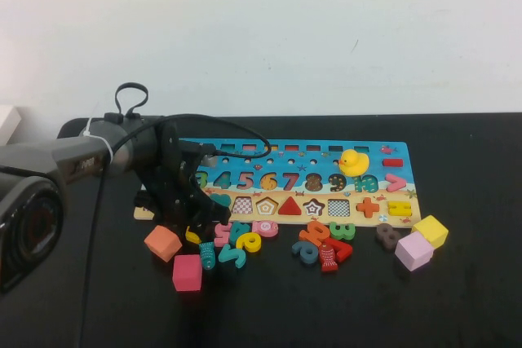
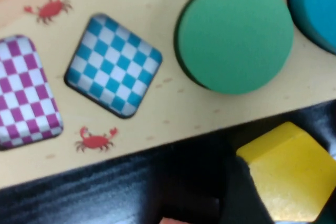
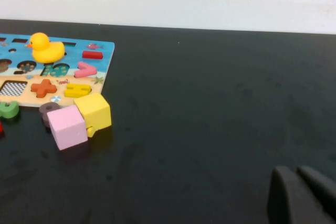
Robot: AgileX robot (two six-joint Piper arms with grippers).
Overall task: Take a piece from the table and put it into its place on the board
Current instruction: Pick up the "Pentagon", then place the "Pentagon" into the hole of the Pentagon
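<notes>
The yellow pentagon piece (image 2: 287, 178) lies on the black table just off the front edge of the board (image 2: 173, 114); it also shows in the high view (image 1: 192, 236). My left gripper (image 1: 196, 222) is low over the board's front left edge, and its dark fingers (image 2: 239, 195) are open around the pentagon. The board (image 1: 318, 151) is blue with coloured numbers and a tan strip of shape slots; its pentagon slot (image 1: 267, 205) stands empty. My right gripper (image 3: 297, 178) is shut and empty over bare table, far right of the board (image 3: 100, 59).
Loose numbers (image 1: 245, 240) and fish pieces lie along the board's front edge. An orange cube (image 1: 162, 243) and a pink cube (image 1: 187, 272) sit beside the left gripper. A lilac cube (image 1: 413, 250) and a yellow cube (image 1: 431, 231) are at the right. A rubber duck (image 1: 353, 161) sits on the board.
</notes>
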